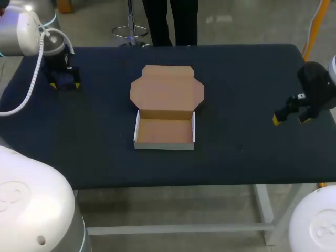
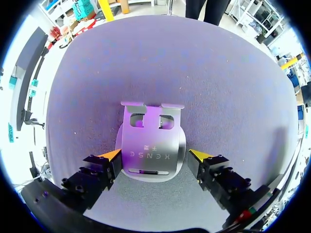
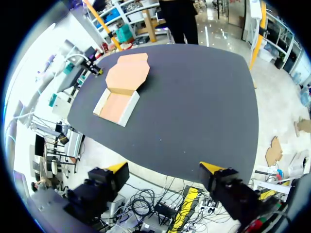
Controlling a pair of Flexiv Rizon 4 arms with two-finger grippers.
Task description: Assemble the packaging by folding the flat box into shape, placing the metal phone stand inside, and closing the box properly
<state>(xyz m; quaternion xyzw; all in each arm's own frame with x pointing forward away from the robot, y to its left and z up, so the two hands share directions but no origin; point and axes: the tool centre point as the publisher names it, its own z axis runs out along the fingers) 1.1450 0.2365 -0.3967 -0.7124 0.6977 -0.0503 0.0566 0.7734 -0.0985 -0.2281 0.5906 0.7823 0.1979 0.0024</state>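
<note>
The cardboard box [image 1: 165,128] sits mid-table, folded into an open tray with its lid flap [image 1: 167,89] lying flat behind it. It is also visible far ahead in the right wrist view as the box [image 3: 121,92]. The metal phone stand [image 2: 150,141] lies flat on the dark cloth at the table's far left corner. My left gripper [image 2: 154,155] is open, straddling the stand, with its yellow fingertips [image 2: 112,155] close beside the stand's two sides. In the head view the left gripper [image 1: 65,81] covers the stand. My right gripper [image 1: 291,116] hangs open and empty at the table's right edge.
The table [image 1: 247,79] is covered in dark cloth. In the right wrist view the right gripper [image 3: 165,168] is out past the table's near edge, and my left arm [image 3: 77,70] shows beyond the box.
</note>
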